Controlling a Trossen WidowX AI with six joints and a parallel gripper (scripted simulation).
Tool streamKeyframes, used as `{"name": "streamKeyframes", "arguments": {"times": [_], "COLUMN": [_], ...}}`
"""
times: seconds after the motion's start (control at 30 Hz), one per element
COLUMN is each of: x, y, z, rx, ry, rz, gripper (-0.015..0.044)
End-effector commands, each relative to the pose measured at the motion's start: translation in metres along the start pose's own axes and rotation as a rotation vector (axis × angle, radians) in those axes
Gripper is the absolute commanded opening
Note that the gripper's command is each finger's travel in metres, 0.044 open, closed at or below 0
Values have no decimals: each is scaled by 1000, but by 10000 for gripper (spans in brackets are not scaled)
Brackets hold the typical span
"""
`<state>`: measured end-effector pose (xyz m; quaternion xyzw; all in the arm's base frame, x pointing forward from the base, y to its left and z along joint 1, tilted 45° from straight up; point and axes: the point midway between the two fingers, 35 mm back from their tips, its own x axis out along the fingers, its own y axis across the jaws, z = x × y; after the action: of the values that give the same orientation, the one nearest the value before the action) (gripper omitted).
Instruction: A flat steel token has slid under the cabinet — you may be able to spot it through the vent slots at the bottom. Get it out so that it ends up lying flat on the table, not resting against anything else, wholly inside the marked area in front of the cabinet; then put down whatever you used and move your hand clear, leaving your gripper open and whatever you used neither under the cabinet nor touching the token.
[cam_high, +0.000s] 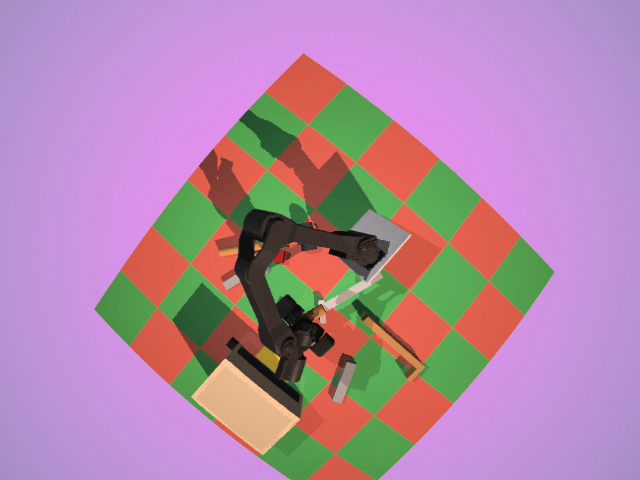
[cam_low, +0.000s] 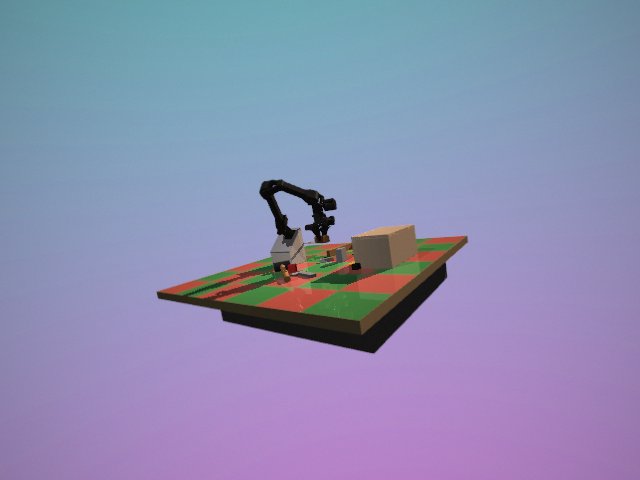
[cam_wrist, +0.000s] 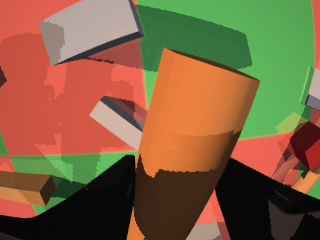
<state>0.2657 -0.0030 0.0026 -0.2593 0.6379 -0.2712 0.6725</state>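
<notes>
My gripper (cam_high: 314, 313) (cam_low: 322, 237) (cam_wrist: 174, 163) is shut on a thick orange handle (cam_high: 316, 311) (cam_low: 323, 239) (cam_wrist: 200, 115), held above the table in front of the cabinet. A thin pale shaft (cam_high: 348, 294) (cam_low: 310, 242) runs from the handle toward the robot's base. The beige cabinet (cam_high: 245, 405) (cam_low: 371, 251) stands at the table's edge, with a dark front strip (cam_high: 266, 373). A yellow patch (cam_high: 267, 358) shows just in front of it, partly hidden by the arm. I cannot make out the steel token or the vent slots.
An orange L-shaped bar (cam_high: 393, 342) (cam_wrist: 22, 189) and a grey block (cam_high: 344, 381) (cam_low: 341, 254) (cam_wrist: 92, 30) lie to one side. A small pale bar (cam_wrist: 117, 125) lies below the handle. A red block (cam_high: 281, 256) (cam_low: 292, 268) (cam_wrist: 307, 145) and another grey bar (cam_high: 230, 281) (cam_low: 306, 274) lie on the other side.
</notes>
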Motion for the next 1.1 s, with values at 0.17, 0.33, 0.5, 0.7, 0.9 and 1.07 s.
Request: {"name": "streamKeyframes", "arguments": {"times": [0.17,0.33,0.5,0.7,0.9,1.07], "x": [0,1,1,2,2,3], "y": [-1,-2,-2,-3,-4,-4], "z": [0,0,0,0,0,0], "rx": [98,151,204,268,334,390], "ry": [0,0,0,0,0,1], "rz": [-2,-2,-2,-2,1,3], "gripper": [0,0,0,0,0,0]}}
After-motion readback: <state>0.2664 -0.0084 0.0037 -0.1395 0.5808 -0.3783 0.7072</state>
